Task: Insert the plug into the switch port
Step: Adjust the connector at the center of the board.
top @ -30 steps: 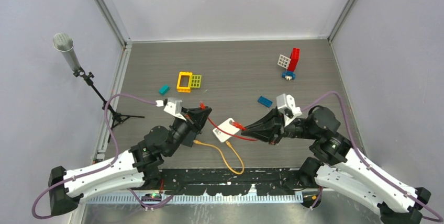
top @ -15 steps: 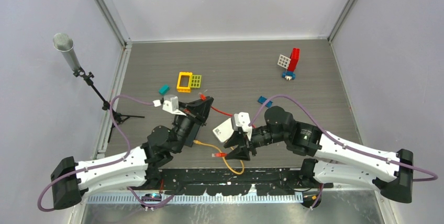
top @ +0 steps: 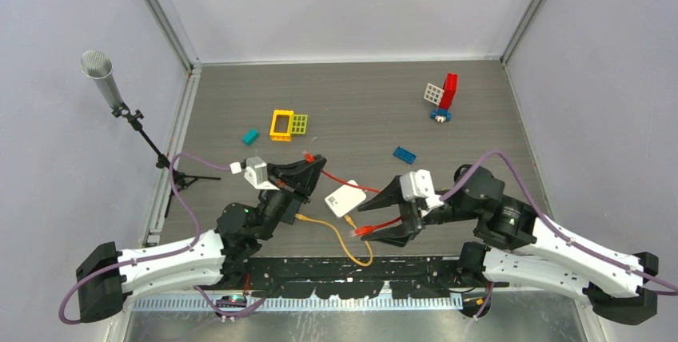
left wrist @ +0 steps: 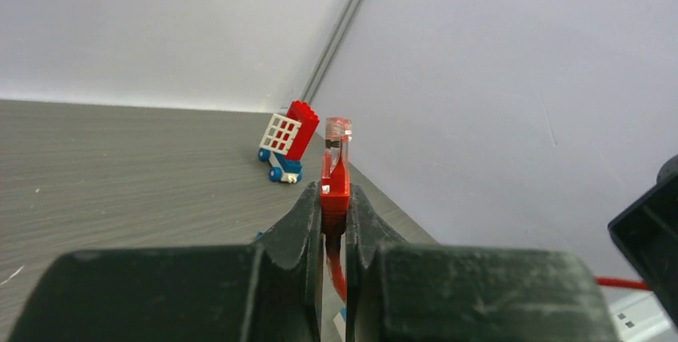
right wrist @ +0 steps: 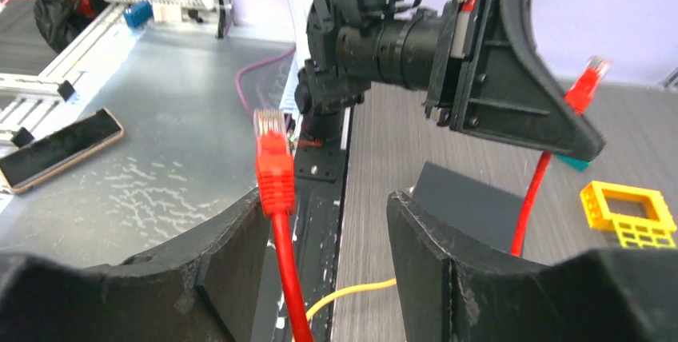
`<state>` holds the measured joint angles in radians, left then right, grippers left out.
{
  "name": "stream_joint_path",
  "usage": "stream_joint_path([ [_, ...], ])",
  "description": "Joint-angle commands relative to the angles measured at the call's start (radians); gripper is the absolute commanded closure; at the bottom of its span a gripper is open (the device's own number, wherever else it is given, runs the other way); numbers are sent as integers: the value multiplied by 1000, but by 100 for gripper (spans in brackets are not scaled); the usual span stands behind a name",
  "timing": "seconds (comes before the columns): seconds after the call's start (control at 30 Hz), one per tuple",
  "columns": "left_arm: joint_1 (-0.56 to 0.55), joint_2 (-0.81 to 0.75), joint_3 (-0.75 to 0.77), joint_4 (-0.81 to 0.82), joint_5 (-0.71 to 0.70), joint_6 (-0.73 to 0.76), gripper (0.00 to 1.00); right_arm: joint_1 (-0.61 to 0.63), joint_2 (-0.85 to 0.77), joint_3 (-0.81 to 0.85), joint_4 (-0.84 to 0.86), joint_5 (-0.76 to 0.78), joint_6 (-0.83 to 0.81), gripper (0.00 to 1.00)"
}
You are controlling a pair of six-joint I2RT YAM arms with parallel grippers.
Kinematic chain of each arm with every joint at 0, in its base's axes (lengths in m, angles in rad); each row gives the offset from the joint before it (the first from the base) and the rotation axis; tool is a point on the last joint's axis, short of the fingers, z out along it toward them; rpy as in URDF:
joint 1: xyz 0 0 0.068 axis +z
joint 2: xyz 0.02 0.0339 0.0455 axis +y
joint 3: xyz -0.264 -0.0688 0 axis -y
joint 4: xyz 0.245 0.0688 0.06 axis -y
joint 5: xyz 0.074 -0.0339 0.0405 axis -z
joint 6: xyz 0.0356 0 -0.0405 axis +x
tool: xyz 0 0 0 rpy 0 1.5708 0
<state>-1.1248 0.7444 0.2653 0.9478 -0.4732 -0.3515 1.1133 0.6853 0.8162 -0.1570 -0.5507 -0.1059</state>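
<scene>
Left hand (left wrist: 334, 196): closed on red plug (left wrist: 337, 146), held tip-up above the worktop (left wrist: 120, 166). Right hand (right wrist: 326, 206): fingers spread wide, second red plug (right wrist: 273, 158) beside one finger, unclamped. White switch (top: 345, 198): flat on the worktop between both hands, ports not discernible.

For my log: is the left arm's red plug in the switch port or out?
Out. The left gripper pinches the red plug in the air, tip bare; the white switch lies apart.
</scene>
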Motion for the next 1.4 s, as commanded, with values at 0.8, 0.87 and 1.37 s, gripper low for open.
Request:
stream_joint_path([
  [0.8,-3,-313,39,-619,-158,-98,100,3,-127,122,-6,457,-77,37],
  [0.87,-3,-301,45,-628,-148,-128,100,3,-79,128,-15,426,-80,39],
  [1.37,-3,-254,46,-604,-165,-309,100,4,152,14,152,364,-8,49],
])
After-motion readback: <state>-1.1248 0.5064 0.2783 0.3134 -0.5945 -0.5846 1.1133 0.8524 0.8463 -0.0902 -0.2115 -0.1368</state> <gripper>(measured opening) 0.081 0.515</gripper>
